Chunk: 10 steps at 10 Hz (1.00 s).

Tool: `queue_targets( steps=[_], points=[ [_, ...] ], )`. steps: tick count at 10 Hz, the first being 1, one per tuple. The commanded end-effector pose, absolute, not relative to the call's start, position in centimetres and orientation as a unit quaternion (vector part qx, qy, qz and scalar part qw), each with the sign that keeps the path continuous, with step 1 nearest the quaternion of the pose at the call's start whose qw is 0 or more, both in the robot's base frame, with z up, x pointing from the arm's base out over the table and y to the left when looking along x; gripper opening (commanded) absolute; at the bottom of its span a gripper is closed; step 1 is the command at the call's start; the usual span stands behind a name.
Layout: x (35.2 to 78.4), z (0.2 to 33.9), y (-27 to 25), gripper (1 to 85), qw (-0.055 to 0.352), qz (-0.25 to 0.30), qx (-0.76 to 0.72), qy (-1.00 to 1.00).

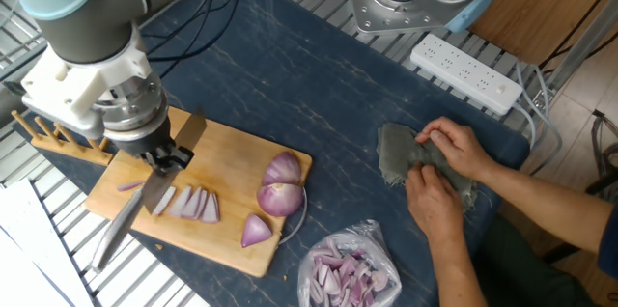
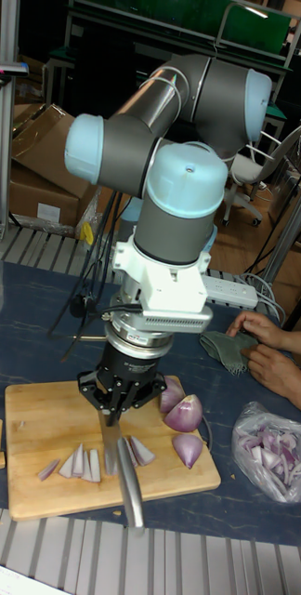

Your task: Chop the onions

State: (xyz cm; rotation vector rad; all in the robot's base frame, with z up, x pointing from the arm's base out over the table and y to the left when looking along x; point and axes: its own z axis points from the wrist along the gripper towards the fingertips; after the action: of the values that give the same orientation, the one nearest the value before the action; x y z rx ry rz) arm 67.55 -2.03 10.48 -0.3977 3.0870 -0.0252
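The onions lie on a wooden cutting board (image 1: 227, 148) (image 2: 39, 418). A row of thin slices (image 1: 190, 204) (image 2: 87, 461) sits at its front. Two halves (image 1: 281, 183) (image 2: 182, 405) and a wedge (image 1: 255, 232) (image 2: 188, 450) lie toward the right end. My gripper (image 1: 166, 159) (image 2: 121, 409) hangs over the left end of the slices, shut on a knife (image 1: 121, 225) (image 2: 130, 483). The blade slants up to the right of the fingers and the steel handle reaches past the board's front edge. One stray slice (image 1: 128, 186) lies to the left.
A clear bag of onion bits (image 1: 348, 273) (image 2: 267, 451) lies off the board's right end. A person's hands knead a grey cloth (image 1: 425, 167) (image 2: 227, 349) at the right. A power strip (image 1: 468, 73) is behind. A wooden peg rack (image 1: 48, 133) stands left of the board.
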Motion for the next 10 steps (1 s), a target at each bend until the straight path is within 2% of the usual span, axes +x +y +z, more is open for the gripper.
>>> queue_targets(
  steps=[1, 10],
  points=[
    [68.8, 10.5, -0.6, 1.0, 0.025, 0.006, -0.140, 0.990],
    [70.0, 9.4, 0.8, 1.0, 0.030, 0.019, -0.127, 0.991]
  ],
)
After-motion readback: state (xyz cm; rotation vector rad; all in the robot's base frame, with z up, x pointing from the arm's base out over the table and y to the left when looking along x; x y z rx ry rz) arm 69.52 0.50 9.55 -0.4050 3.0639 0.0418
